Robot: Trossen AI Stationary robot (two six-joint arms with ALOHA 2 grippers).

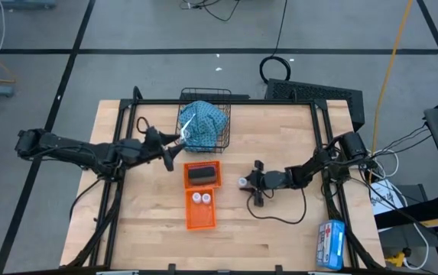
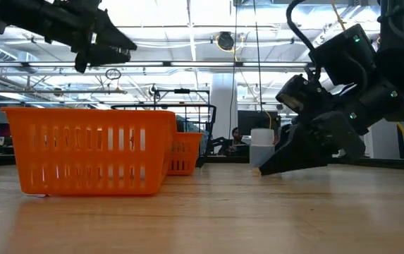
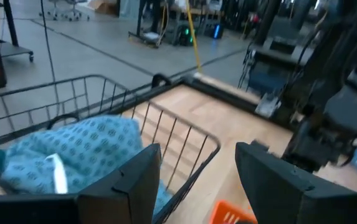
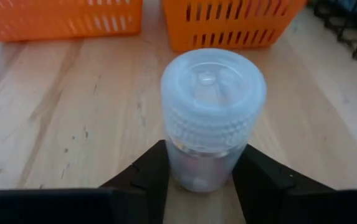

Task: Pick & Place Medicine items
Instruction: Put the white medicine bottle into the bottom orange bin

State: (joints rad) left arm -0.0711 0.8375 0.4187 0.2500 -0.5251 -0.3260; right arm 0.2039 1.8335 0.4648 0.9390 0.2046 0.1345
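Cloth [image 1: 202,122] fills the wire basket [image 1: 225,99] beyond your orange bins [image 1: 201,197]; the left gripper [image 1: 174,150], fingers apart, hangs beside that basket. Right of the bins, over bare wood, the right gripper [image 1: 244,183] clamps an upright white vial [image 4: 212,118]. No lettering is legible.

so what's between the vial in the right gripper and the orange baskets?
Only bare wood: in the right wrist view the vial sits between the right gripper's fingers, and open table runs to the orange baskets.
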